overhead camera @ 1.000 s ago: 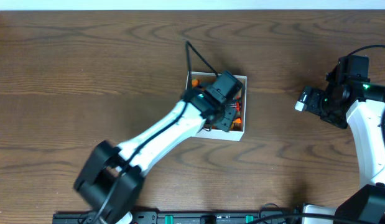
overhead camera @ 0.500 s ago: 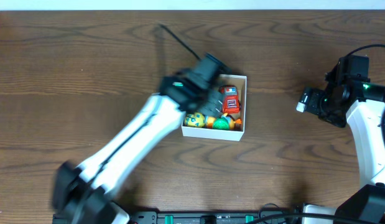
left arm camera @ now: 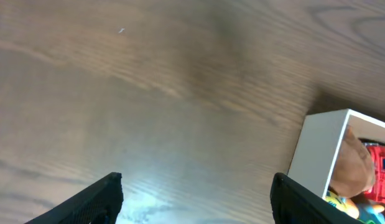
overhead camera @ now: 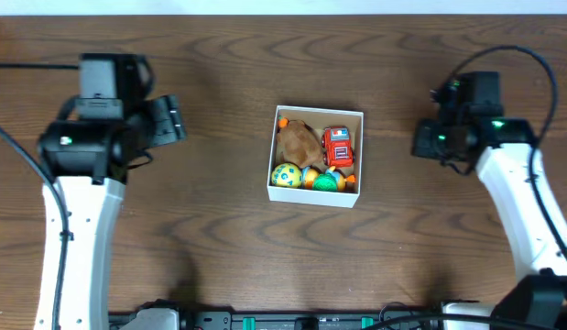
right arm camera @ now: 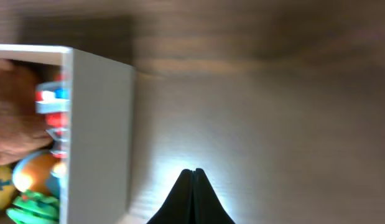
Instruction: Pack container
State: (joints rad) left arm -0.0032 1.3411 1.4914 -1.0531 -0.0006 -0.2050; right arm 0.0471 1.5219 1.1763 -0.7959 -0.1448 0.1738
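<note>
The left arm has swung off the container [overhead camera: 312, 195] to upper left, left claw [overhead camera: 173, 119] released; right claw [right arm camera: 193, 186] clenched, empty. Best keep both clear of it.

Overhead sharp, evenly lit; wrist views blurred, container [right arm camera: 99, 124] soft; white glare on table [left arm camera: 148, 186].

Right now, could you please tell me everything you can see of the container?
The container is a square, shallow, open-top box with white walls, cardboard by its look. It sits flat on the wooden table, holding a brown plush toy, a red truck, a yellow ball and a green ball. Nothing grips it.
</note>
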